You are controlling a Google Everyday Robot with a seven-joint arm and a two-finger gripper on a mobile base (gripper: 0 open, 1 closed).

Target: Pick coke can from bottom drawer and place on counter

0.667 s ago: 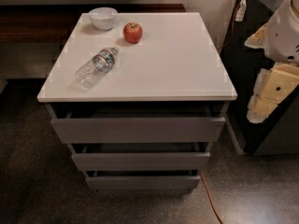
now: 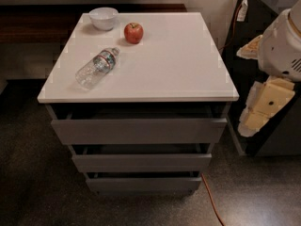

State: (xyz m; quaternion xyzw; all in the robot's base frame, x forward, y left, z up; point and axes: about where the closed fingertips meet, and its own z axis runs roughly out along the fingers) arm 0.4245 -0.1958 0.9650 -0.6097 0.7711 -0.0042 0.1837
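coke can isn't visible, presumably inside the nearly closed bottom drawer (image 2: 141,183), so the gripper (image 2: 261,108), hanging right of the counter (image 2: 178,60) (it's open), should drop low and pull that drawer out first.

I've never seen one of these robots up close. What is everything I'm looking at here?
counter: one, white, top of the grey cabinet, centre of view
bowl: one, white, back left of the counter
apple: one, red, on the counter, right of the bowl
water bottle: one, clear, lying on its side, left front of the counter
upper drawers: two, grey, under the counter
bottom drawer: one, grey, lowest of the stack, inside hidden
coke can: none in view
cable: one, orange, on the dark floor right of the cabinet
robot arm: one, white, right edge
gripper: one, cream, right of the cabinet, beside the drawers
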